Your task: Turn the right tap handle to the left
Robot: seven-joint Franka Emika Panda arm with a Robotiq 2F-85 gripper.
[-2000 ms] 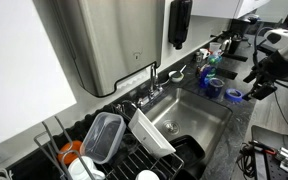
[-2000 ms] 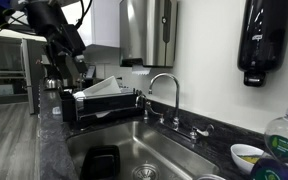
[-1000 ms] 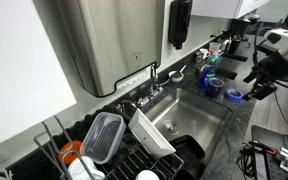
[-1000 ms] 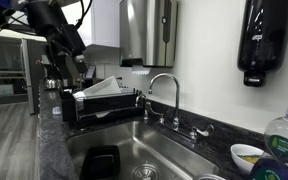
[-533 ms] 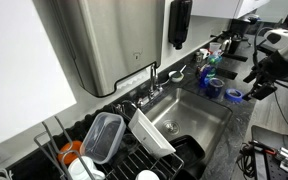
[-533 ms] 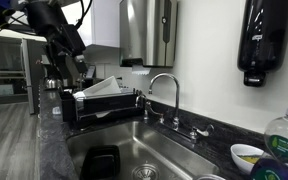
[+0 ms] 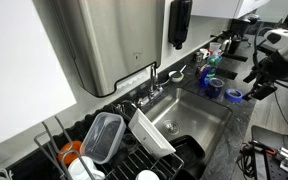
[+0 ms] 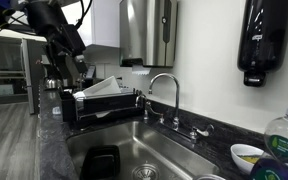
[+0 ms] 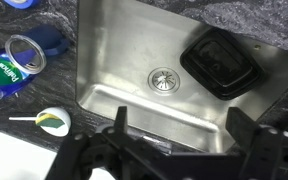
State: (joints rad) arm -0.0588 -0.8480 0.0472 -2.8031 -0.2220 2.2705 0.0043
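The right tap handle (image 8: 197, 131) is a small chrome handle on a stubby base at the back rim of the sink, right of the tall curved spout (image 8: 164, 92). It also shows in an exterior view (image 7: 176, 75). The matching second handle (image 8: 150, 115) sits left of the spout. My gripper (image 7: 254, 86) hangs high over the counter on the front side of the sink, far from the tap, and also shows in an exterior view (image 8: 74, 62). In the wrist view its fingers (image 9: 182, 125) are spread apart and empty above the sink basin (image 9: 114, 50). The right handle can't be made out in the wrist view.
A dish rack (image 8: 104, 105) with containers stands beside the sink. A black container (image 9: 224, 65) lies in the basin. A blue canister (image 9: 14, 65) and a small bowl (image 9: 52, 120) sit on the dark counter. A paper towel dispenser (image 7: 99, 40) and a soap dispenser (image 8: 261, 42) hang on the wall.
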